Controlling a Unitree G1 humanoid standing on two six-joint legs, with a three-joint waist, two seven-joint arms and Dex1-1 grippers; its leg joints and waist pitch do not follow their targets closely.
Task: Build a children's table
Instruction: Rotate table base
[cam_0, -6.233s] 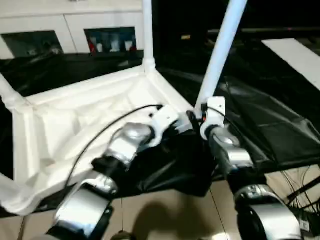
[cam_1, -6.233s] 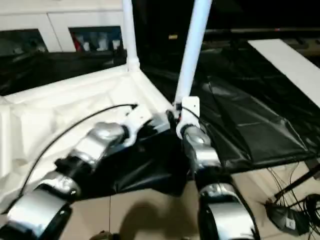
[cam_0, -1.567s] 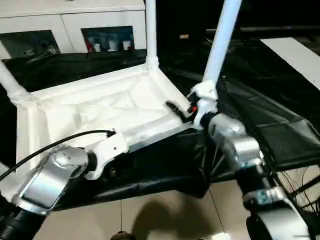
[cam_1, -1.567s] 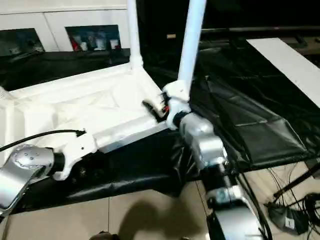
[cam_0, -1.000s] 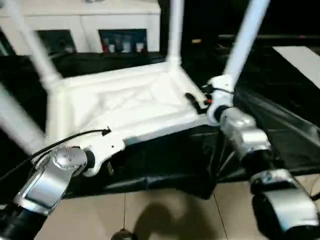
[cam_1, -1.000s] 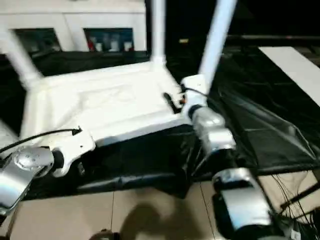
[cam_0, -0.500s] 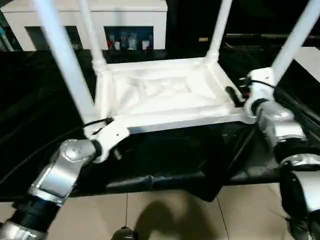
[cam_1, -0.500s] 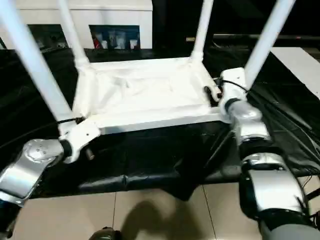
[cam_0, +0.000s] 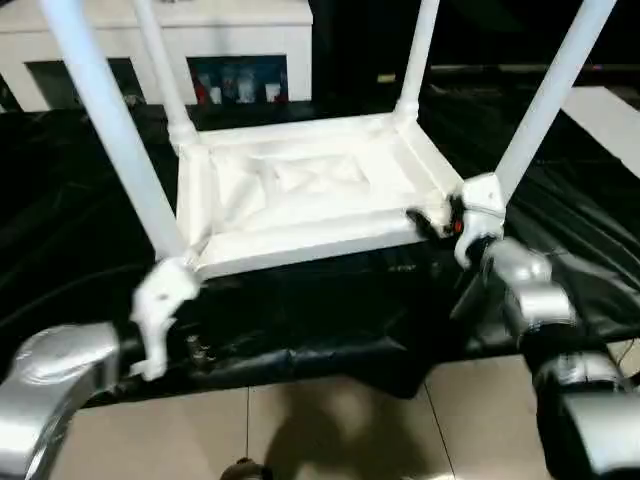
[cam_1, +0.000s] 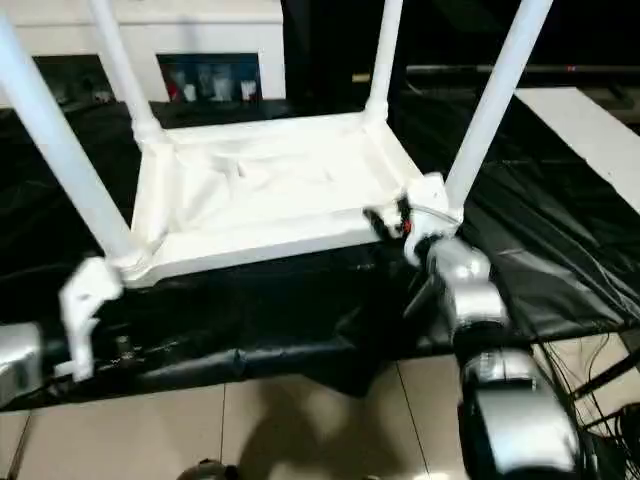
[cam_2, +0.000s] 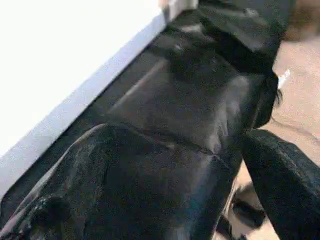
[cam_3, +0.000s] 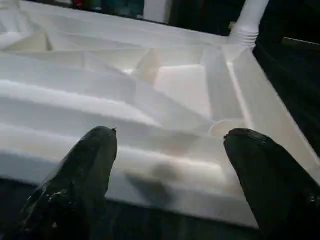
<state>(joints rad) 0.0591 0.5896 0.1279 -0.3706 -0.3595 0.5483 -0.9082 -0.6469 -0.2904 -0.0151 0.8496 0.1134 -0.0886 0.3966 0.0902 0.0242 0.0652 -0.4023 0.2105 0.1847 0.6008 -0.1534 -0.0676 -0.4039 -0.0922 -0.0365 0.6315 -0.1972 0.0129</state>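
The children's table (cam_0: 300, 190) lies upside down on a black plastic sheet (cam_0: 330, 300), ribbed underside up, with all four legs standing in the corner sockets; the right gripper (cam_3: 170, 165) hangs just in front of the near right corner, its fingers (cam_3: 85, 165) spread wide with nothing between them, the table's rim straight ahead of the tips and the near right leg (cam_0: 545, 100) rising just beside it; the left gripper (cam_0: 165, 300) sits just beside and below the near left corner, under the near left leg (cam_0: 110, 130), jaws wide apart and holding nothing, the sheet ahead of its fingers (cam_2: 285, 175) and the white edge off to one side; with every leg apparently in place, the step in hand looks like checking the seating or getting ready to turn the table over, and that calls for both grippers closing squarely on the rim or on the legs close to their sockets, evenly on each side, so the frame does not twist; whether the near legs are pushed fully home is hard to judge, since the wrists cover the near sockets; the legs' upper ends are cut off by the frame; the white cabinet (cam_0: 250, 40) behind shows only in part.
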